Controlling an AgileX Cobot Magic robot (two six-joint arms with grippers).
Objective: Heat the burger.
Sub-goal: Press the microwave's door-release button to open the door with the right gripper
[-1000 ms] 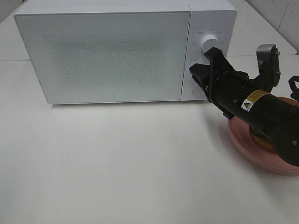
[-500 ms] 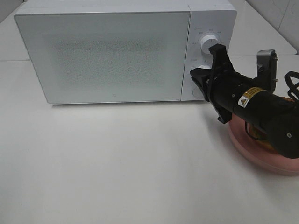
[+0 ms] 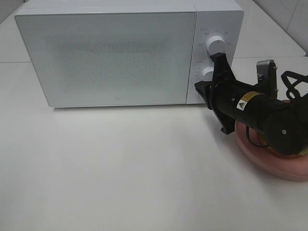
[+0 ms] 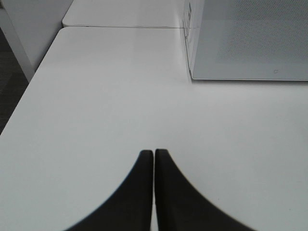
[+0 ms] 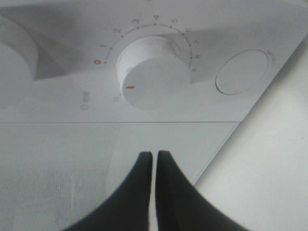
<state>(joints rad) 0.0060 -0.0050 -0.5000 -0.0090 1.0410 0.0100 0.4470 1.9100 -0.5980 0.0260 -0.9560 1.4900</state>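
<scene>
The white microwave (image 3: pixel 115 57) stands at the back of the table with its door shut. My right gripper (image 3: pixel 198 88) is shut with nothing in it, its tips close to the control panel just below the lower knob (image 3: pixel 208 73). In the right wrist view the shut fingertips (image 5: pixel 154 155) point at the seam under the timer knob (image 5: pixel 151 72), beside a round button (image 5: pixel 242 71). The burger is hidden behind my right arm. My left gripper (image 4: pixel 154 153) is shut and empty, high over the bare table left of the microwave (image 4: pixel 250 38).
A round pink plate (image 3: pixel 269 161) lies on the table at the right, mostly covered by my right arm. An upper knob (image 3: pixel 214 44) sits above the lower one. The white table (image 3: pixel 120 168) stretches in front of the microwave.
My right gripper has shut and turned its jaws upright. It has drawn closer to the microwave's control panel, and the arm has sunk lower over the plate.
</scene>
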